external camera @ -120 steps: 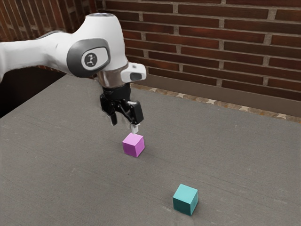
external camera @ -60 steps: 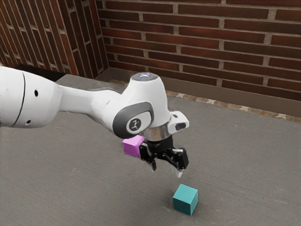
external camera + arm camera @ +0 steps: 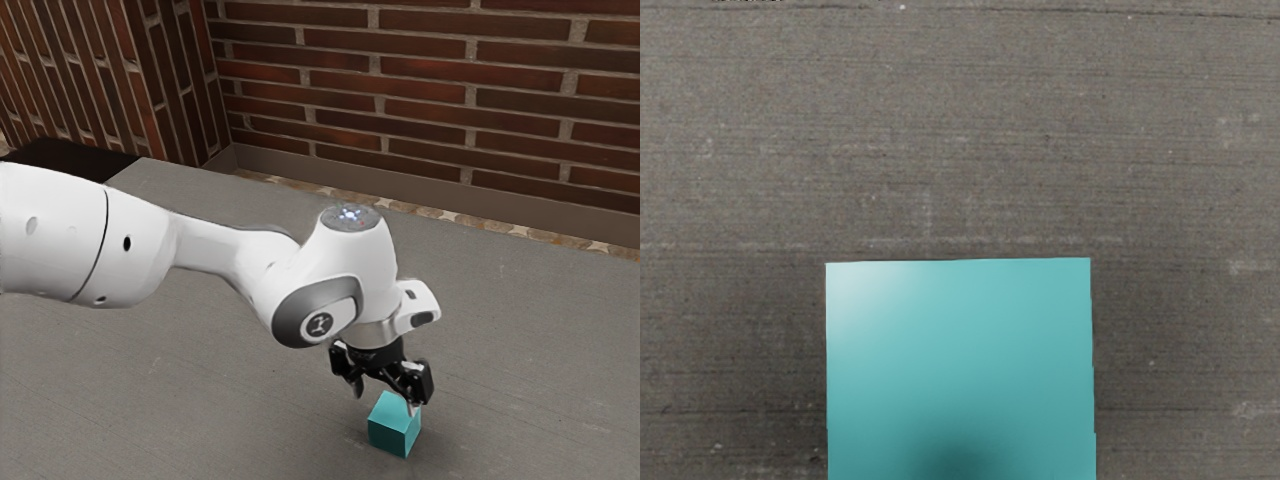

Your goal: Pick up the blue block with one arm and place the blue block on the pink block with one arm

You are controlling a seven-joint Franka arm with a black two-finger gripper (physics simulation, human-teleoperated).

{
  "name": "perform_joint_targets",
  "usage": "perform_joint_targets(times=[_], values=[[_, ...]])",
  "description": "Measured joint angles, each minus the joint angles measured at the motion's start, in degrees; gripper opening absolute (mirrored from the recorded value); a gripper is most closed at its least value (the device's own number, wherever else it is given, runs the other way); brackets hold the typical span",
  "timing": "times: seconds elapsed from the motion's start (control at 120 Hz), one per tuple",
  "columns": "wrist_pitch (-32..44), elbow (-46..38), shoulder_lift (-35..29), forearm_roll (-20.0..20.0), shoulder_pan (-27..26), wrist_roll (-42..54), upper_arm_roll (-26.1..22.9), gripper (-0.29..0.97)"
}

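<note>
Lowered and shifted toward the exterior view's right, the hand [image 3: 386, 394] hangs open, empty, just above the blue block [image 3: 391, 431].

Blue block [image 3: 958, 370] just under the hand: smooth, matt, plastic-looking, with a faint sheen on its top face. Table [image 3: 530, 330] around it: grey, matt, rough, with a fine streaky grain. Arm [image 3: 150, 250] shell: white, smooth, glossy plastic. Gripper [image 3: 385, 398]: black, matt. Brick wall [image 3: 450, 90] beyond the hand: rough, matt.
</note>
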Motion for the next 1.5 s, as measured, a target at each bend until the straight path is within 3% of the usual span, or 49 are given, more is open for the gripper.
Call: perform_joint_targets(times=[0.225, 0.483, 1.1, 1.5], values=[[1.33, 0.55, 2.81, 1.37, -0.63, 0.02, -0.14, 0.63], [3.30, 4.24, 7.45, 1.60, 3.05, 1.70, -1.74, 0.63], [5.43, 3.49, 9.39, 1.61, 2.66, 5.93, -2.29, 0.61], [5.94, 3.02, 9.31, 0.86, 3.25, 5.44, -2.18, 0.43]])
